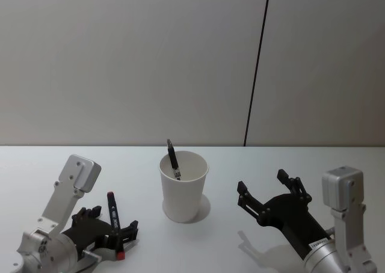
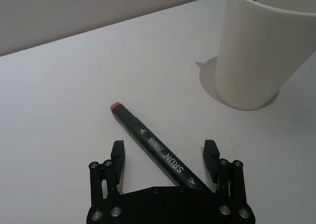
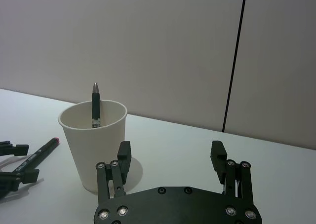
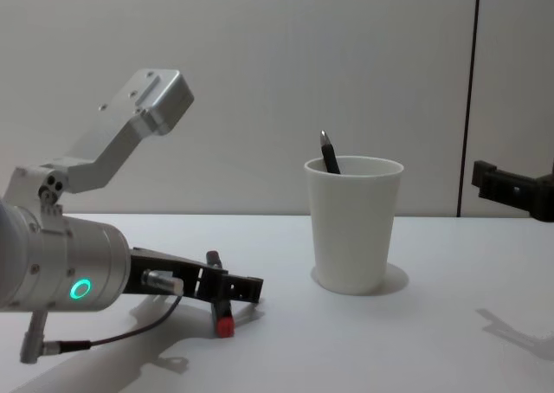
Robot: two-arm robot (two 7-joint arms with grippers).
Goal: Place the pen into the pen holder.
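A white table [image 1: 313, 165] carries the scene, with the pen holder [image 1: 183, 192], a plain white paper cup, upright near its middle. The left gripper [image 2: 164, 150] sits low over the table's near-left part, fingers spread wide and gripping nothing. The right gripper [image 1: 261, 181] hangs above the table to the cup's right, equally wide open and empty. The pen [image 2: 148, 140], a black marker with a red end cap [image 2: 115, 106], lies flat on the table between the cup and the near-left corner. A slimmer dark pen [image 1: 173, 159] leans against the cup's inner wall. The marker rests inside the left gripper's open span, but crosswise: its printed end lies close by one finger near the gripper's body, while the red cap points out past the fingertips. That slant looks like the main hazard, since closing on it could swivel or roll the round barrel, or catch it only near one end. Later, the light cup could tip, or the leaning pen could block the way in.
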